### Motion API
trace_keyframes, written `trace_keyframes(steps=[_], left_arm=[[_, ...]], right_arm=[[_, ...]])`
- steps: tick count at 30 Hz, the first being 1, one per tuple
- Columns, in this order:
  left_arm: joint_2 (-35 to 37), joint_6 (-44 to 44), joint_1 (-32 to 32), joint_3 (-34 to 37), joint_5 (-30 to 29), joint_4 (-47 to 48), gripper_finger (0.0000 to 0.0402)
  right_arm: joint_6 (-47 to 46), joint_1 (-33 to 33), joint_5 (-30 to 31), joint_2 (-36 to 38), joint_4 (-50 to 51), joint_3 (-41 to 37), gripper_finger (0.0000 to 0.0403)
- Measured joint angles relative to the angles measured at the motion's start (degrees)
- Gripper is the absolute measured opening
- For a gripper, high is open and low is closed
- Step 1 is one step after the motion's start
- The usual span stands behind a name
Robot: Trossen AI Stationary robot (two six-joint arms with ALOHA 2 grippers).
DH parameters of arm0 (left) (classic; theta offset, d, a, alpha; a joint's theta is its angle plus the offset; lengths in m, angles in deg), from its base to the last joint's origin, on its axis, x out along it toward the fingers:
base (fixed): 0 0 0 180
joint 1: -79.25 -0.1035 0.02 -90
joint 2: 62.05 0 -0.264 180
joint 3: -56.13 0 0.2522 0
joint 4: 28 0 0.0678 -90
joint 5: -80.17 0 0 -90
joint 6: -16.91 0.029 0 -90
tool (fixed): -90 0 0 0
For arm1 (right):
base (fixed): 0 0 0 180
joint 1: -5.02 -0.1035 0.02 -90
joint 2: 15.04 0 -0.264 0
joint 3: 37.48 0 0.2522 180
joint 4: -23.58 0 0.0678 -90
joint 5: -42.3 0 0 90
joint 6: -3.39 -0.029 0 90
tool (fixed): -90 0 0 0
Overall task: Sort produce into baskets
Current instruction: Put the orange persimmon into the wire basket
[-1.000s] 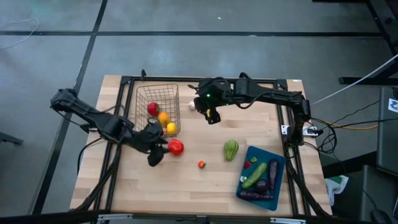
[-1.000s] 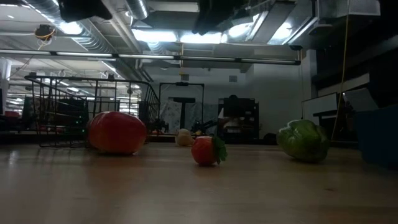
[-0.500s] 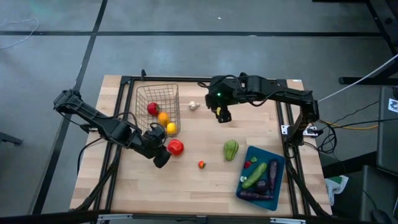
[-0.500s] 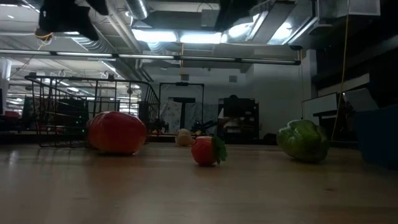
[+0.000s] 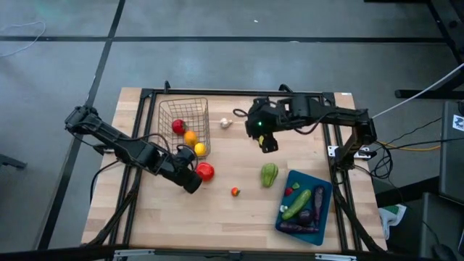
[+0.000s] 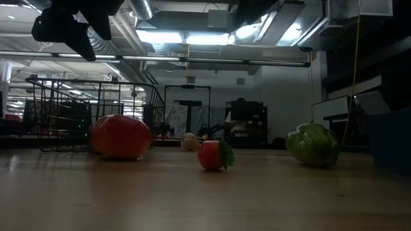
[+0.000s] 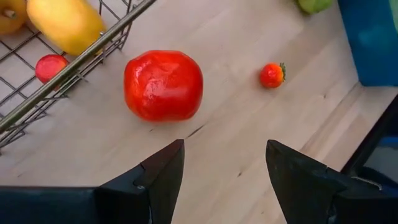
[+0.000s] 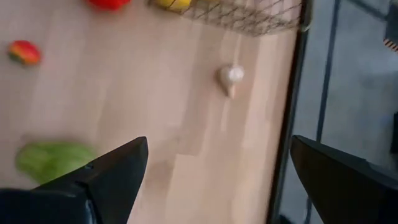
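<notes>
On the wooden table, the wire basket and teal tray are part-filled. The left gripper, fingers apart, hovers beside the big tomato; the right gripper gapes over bare table right of the garlic; pepper and strawberry remain.

The left gripper has moved lower, now just beside the tomato. The right gripper (open) moved right and down, toward the pepper.

Grey floor w/ dark seams round wooden table; ceiling strip lights, ducts overhead.
</notes>
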Motion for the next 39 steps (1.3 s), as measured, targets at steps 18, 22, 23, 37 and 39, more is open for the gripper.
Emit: trace_keyframes(steps=[18, 22, 23, 37, 39], left_arm=[[0.01, -1.37, -0.04, 0.0, 0.05, -0.55, 0.0222], [0.01, -0.19, -0.07, 0.0, 0.02, -0.54, 0.0222], [0.03, 0.27, -0.07, 0.0, 0.01, -0.55, 0.0222], [0.03, 1.14, -2.46, 0.0, 0.59, 0.16, 0.0323], [-0.19, 1.08, -2.6, 0.0, 0.6, 0.14, 0.0342]], right_arm=[[-15.48, -10.78, 1.03, 14.28, -17.59, -33.26, 0.0388], [-17.43, -12.49, 1.01, 14.34, -21.66, -37.61, 0.0388], [-17.55, -12.89, 1.03, 14.34, -23.31, -38.78, 0.0388], [-19.2, -14.99, 0.83, 14.34, -36.59, -46.47, 0.0388], [-19.27, -15.01, 0.6, 14.32, -36.56, -46.53, 0.0388]])
